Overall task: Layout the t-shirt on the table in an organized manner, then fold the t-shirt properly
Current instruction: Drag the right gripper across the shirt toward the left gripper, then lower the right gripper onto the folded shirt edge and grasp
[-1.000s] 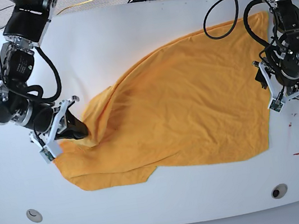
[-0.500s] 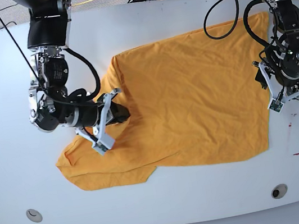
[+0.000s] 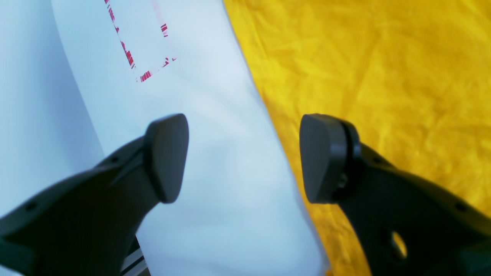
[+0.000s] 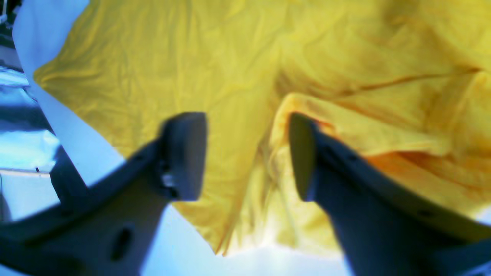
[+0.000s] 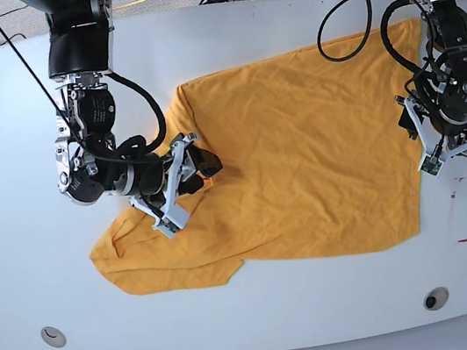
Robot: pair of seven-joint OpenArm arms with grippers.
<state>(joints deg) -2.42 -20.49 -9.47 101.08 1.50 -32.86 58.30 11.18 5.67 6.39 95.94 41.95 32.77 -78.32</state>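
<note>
left wrist view: your left gripper (image 3: 243,159) has its jaws spread wide with nothing between them, straddling the t-shirt (image 3: 383,76) edge, one pad over cloth, the other over bare counter (image 3: 215,115). the red tape outline (image 3: 142,50) lies just beyond.

right wrist view: your right gripper (image 4: 245,155) has its jaws parted, and a bunched fold of the shirt lies below, behind one pad in view (you have let go of it). if cloth clings when you lift away, the fold drags open.

base view: the shirt (image 5: 301,155) lies mid-counter, folded over on the right gripper's (image 5: 183,183) side and rumpled at the near corner. there is open white counter (image 5: 3,176) beyond that arm for pulling away; the left gripper (image 5: 445,137) sits near the counter's side edge, with little room outward.
</note>
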